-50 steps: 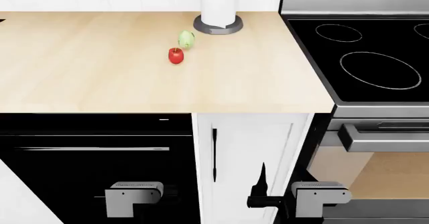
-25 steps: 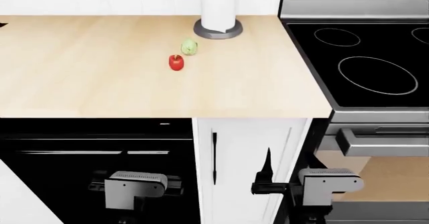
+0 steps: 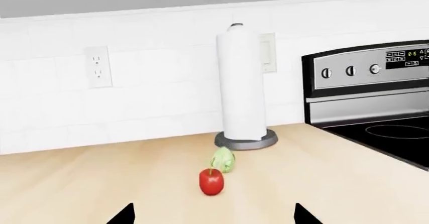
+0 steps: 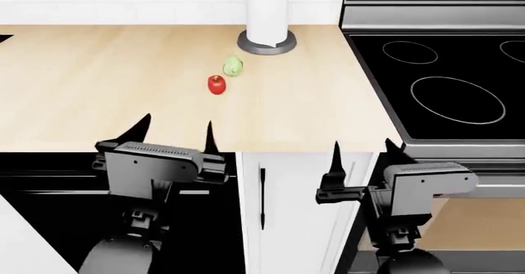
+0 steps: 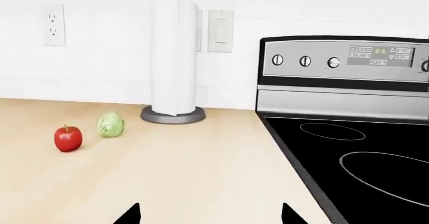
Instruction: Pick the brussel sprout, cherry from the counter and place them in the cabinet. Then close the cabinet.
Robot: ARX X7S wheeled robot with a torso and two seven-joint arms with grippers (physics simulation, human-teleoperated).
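Note:
The cherry [image 4: 216,84] and the pale green brussel sprout [image 4: 233,66] lie close together on the beige counter [image 4: 98,90], in front of a paper towel roll. My left gripper [image 4: 177,126] is open at the counter's front edge, a good way short of the cherry. In the left wrist view the cherry [image 3: 212,181] and the sprout [image 3: 223,159] lie straight ahead of the left gripper [image 3: 213,216]. My right gripper [image 4: 361,148] is open near the counter's front right corner. From the right gripper [image 5: 209,214], the cherry [image 5: 68,138] and sprout [image 5: 110,124] sit off to one side.
A paper towel roll on a grey base [image 4: 267,40] stands behind the sprout. The black stovetop [image 4: 443,83] borders the counter on the right. Under the counter are a shut white cabinet door [image 4: 299,182] with a black handle and a dark appliance front [image 4: 49,182].
Both arms have risen from low in front of the cabinets up to the counter's front edge. The cherry and sprout have not moved on the counter.

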